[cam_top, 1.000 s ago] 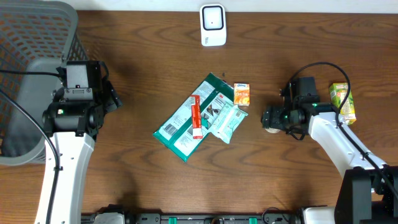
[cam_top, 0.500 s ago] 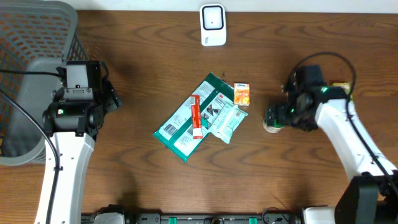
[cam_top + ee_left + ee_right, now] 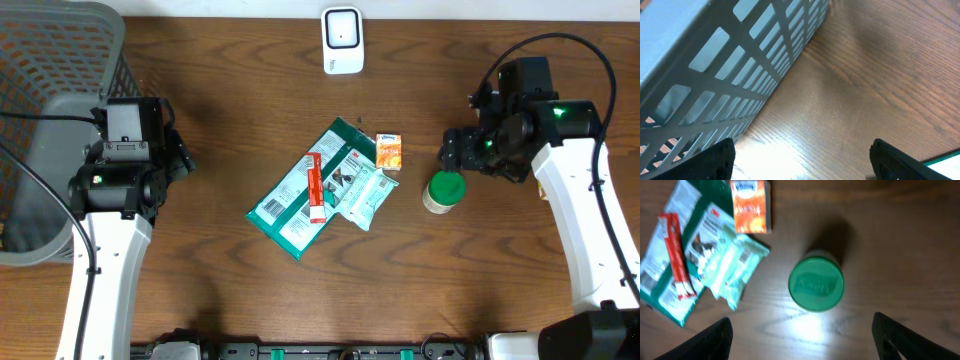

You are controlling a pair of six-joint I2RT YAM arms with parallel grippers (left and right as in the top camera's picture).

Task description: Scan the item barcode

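Four small packages are lying in a loose heap at the middle of the wooden table (image 3: pixel 230 290). They are a long green pouch (image 3: pixel 292 205), a thin red stick (image 3: pixel 316 188) resting across it, a pale green packet (image 3: pixel 366 196) overlapping the pouch's right edge, and a little orange box (image 3: pixel 389 151) just beside them. The box is showing a blue logo on a white band, and the pouch is carrying a white printed panel at its lower end, but I am finding none of that print legible. Just right of the heap, a jar (image 3: pixel 443 192) is standing upright on the table, well below the white scanner (image 3: pixel 342 40) at the far edge. From the right wrist view its round green lid (image 3: pixel 816 284) is facing up with raised lettering that is too blurred to read. The right gripper (image 3: pixel 455 152) is hovering above the jar with its fingers (image 3: pixel 707 340) spread wide and nothing between them. Off to the left, the left gripper (image 3: pixel 180 155) is hanging beside a grey mesh basket (image 3: pixel 60 40), also spread wide and gripping nothing.
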